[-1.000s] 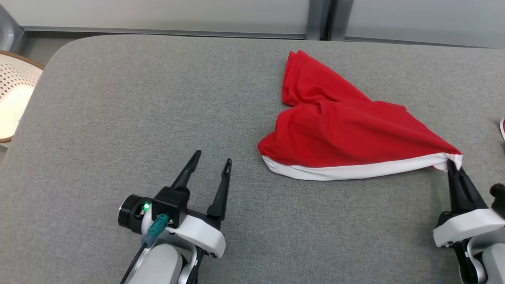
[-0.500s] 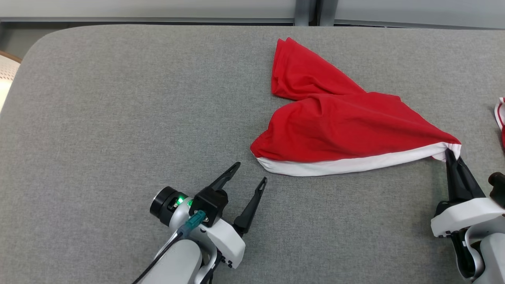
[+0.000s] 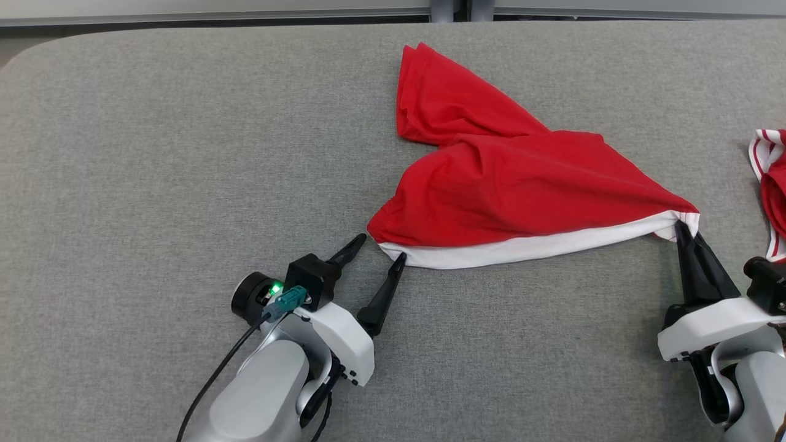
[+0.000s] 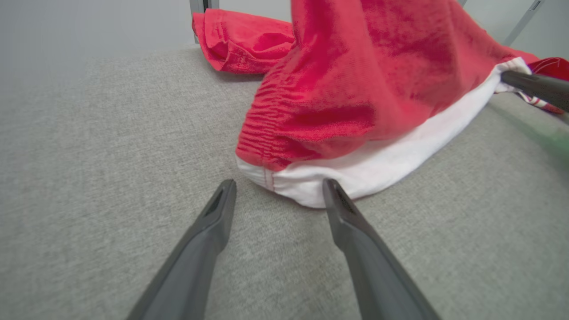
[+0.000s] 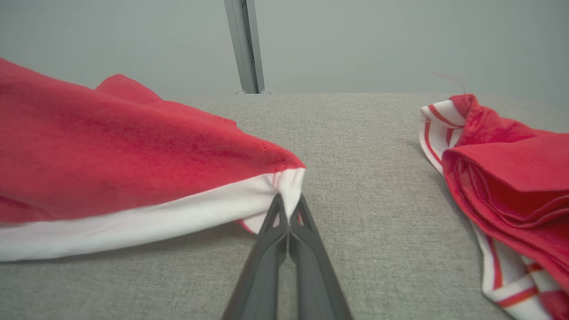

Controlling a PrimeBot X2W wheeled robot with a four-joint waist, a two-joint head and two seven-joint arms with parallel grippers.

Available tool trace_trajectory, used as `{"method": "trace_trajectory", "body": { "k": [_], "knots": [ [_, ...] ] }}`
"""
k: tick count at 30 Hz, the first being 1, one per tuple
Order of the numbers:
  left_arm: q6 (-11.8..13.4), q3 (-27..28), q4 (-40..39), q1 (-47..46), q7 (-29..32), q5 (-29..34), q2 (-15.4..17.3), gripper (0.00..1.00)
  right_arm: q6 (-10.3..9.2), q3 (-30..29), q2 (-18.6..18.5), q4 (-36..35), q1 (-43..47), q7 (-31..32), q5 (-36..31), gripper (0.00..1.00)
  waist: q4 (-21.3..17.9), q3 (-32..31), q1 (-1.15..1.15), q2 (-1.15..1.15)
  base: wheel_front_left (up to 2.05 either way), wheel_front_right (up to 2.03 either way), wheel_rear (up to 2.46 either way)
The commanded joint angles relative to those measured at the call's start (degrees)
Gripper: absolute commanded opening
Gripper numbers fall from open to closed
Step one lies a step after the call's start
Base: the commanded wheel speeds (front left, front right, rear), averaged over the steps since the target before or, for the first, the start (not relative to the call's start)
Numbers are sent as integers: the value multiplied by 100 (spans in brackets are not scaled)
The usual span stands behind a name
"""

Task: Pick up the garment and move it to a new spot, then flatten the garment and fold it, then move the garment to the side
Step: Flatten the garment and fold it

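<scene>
The red garment (image 3: 522, 190) lies crumpled on the grey tabletop (image 3: 184, 153), right of centre, with its hem (image 3: 522, 248) white along the near side. The right pincer (image 3: 681, 228) is clamped on the hem's right corner, which is slightly raised. The left pincer (image 3: 382, 247) stands spread, its tips just beside the hem's left corner. A striped cloth (image 3: 770, 184) lies at the right edge.

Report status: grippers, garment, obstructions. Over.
Right gripper shut on garment, white hem corner. Left gripper open at opposite corner. Striped cloth lies apart, right side.
</scene>
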Motion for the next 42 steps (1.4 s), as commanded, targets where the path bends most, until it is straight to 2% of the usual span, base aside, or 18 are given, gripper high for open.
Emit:
{"method": "trace_trajectory", "body": {
  "k": [1, 2, 3, 5, 6, 14, 19, 25, 28, 36, 42],
  "knots": [
    [-18, -27, 17, -121, -10, -66, 24, 100, -3, 1, -38, -13, -64, -5, 16, 0, -35, 30, 0, 0, 0, 0, 0],
    [-21, -61, 34, -143, -10, -130, 24, 99, -3, 12, -39, -9, -70, -12, 22, 0, -47, 40, 0, 0, 0, 0, 0],
    [-26, -96, 57, -153, -10, -180, 24, 81, -3, 18, -41, -2, -77, -19, 27, 0, -55, 45, 0, 0, 0, 0, 0],
    [-32, -179, 112, -195, -10, -260, 24, 6, -3, 9, -44, 14, -85, -35, 37, 0, -65, 51, 0, 0, 0, 0, 0],
    [-34, -204, 123, -224, -10, -282, 24, 0, -3, 2, -45, 21, -83, -43, 35, 0, -64, 51, 0, 0, 0, 0, 0],
    [13, -253, 74, -189, -10, -202, 26, 0, -3, -48, -62, 28, -96, -114, 37, 0, 44, -66, 0, 0, 0, 0, 0],
    [63, -64, -136, -98, -10, 25, 46, 0, -3, -53, -107, -172, -137, -203, 35, 0, 147, -270, 0, 0, 0, 0, 0],
    [55, 91, -560, -142, -10, 306, 321, 0, -3, -47, -225, -750, -297, -247, 70, 0, 243, -639, 0, 0, 0, 0, 0],
    [41, 236, -835, -294, 82, 188, 479, 0, -4, -2, -314, -1017, -452, -254, 37, 0, 271, -857, 0, 0, 0, 0, 0],
    [160, 692, -2260, -802, 1171, -143, 1064, 0, -4, 6, -485, -1640, -1122, 29, -148, 0, 305, -1368, 0, 0, 0, 0, 0],
    [401, 1075, -3263, -999, 2177, -673, 1233, 0, -4, -114, -509, -2143, -1519, 330, -446, 0, 315, -1631, 0, 0, 0, 0, 0]
  ]
}}
